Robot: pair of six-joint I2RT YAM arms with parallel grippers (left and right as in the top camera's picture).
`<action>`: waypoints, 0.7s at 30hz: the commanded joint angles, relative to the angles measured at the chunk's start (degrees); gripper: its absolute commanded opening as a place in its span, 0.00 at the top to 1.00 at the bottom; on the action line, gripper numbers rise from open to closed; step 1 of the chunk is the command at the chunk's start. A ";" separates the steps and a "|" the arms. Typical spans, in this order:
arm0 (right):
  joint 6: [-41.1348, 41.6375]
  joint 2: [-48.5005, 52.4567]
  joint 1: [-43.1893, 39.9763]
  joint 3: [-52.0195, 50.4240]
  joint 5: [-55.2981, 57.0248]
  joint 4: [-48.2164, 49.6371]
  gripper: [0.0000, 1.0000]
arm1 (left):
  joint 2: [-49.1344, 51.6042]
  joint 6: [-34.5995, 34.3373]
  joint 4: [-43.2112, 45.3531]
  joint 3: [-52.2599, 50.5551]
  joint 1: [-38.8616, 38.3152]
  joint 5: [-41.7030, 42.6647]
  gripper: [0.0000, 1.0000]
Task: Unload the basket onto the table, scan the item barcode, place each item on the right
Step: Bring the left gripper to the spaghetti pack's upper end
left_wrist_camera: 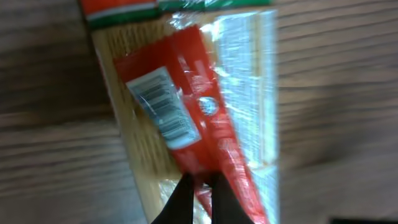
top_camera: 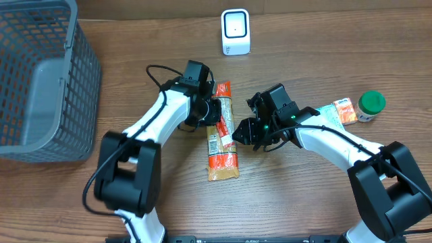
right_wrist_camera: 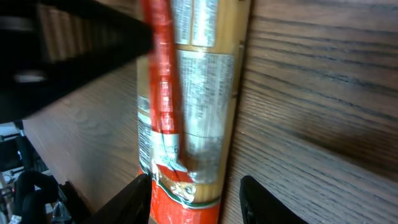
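A long spaghetti packet lies flat, in clear wrap with red-orange ends, under a separate red packet bearing a white barcode label. One end points toward the white upright barcode scanner, well apart from it.

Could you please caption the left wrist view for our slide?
Left gripper shut at the red packet on top of the pasta, its barcode in view.

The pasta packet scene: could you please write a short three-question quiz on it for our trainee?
1. True or false: the left gripper is shut on the pasta packet.
2. In the overhead view, which lies right of the packet? A mug; B green-lidded jar; C plate.
3. Fill in: the barcode label shows in the ____ wrist view.
Key: 1 false; 2 B; 3 left.
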 commanded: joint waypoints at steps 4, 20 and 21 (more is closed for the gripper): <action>1.14 0.17 1.01 -2.08 -0.37 3.93 0.53 | 4.90 -1.01 0.81 -0.59 -0.22 0.28 0.96; 7.80 0.28 3.23 -4.61 0.09 10.82 0.54 | 5.05 -1.01 1.22 -0.59 -0.22 0.24 0.92; 8.24 0.28 3.76 -4.61 0.13 11.37 0.55 | 5.05 -1.01 1.22 -0.59 -0.22 0.24 0.93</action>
